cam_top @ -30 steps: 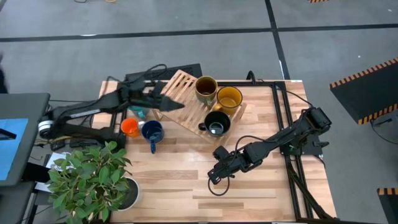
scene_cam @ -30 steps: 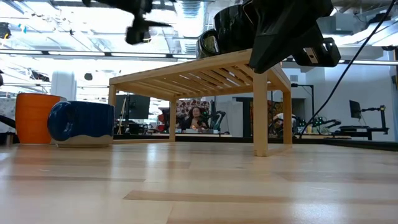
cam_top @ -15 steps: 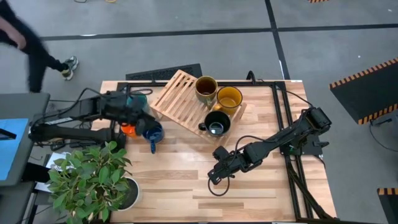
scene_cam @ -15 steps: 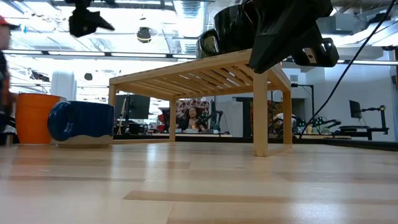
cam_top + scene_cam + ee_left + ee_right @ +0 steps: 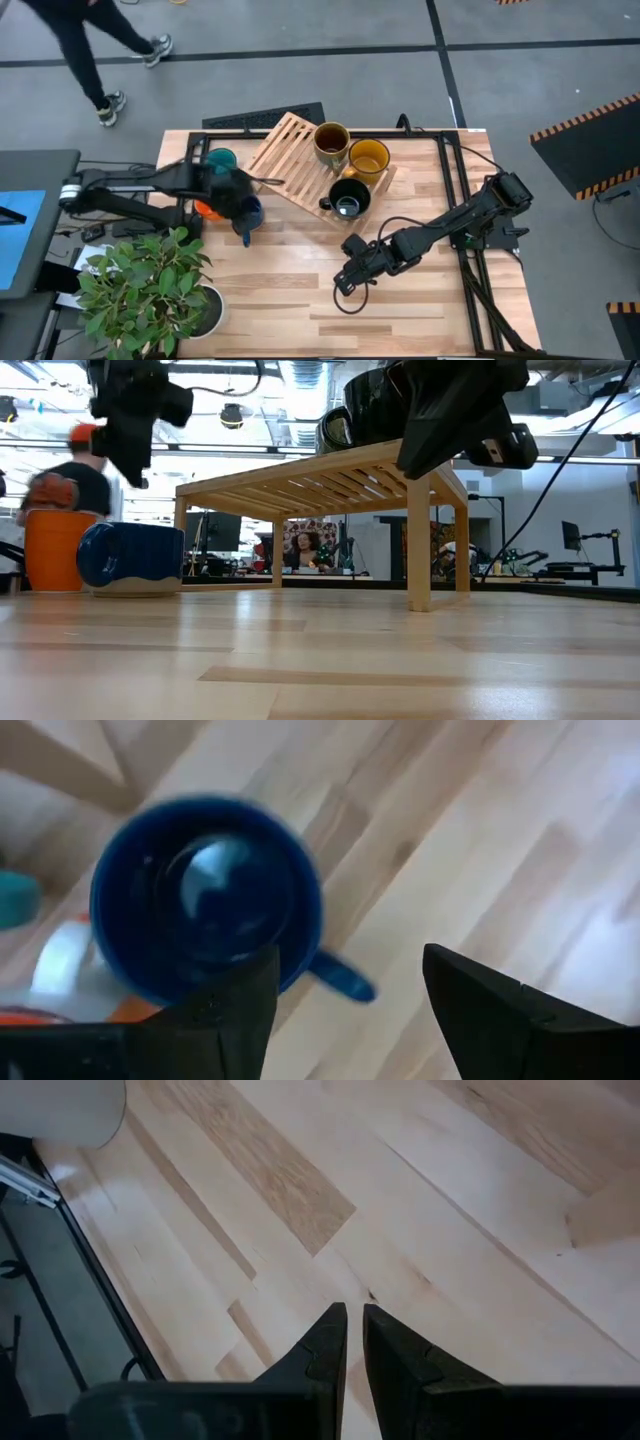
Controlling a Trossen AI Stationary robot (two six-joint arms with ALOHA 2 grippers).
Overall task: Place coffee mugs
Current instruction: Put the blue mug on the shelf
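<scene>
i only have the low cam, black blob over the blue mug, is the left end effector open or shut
Observer: Open. In the left wrist view the left end effector has its fingers spread just above the dark blue mug, which stands upright and empty.
Operator: is there a teal mug somewhere, cant see one
Observer: Yes. From above, the teal mug stands on the table beyond the orange mug, beside the wooden rack.
Operator: and the right one
Observer: The right end effector is shut, over bare table in front of the rack, away from every mug.
</scene>
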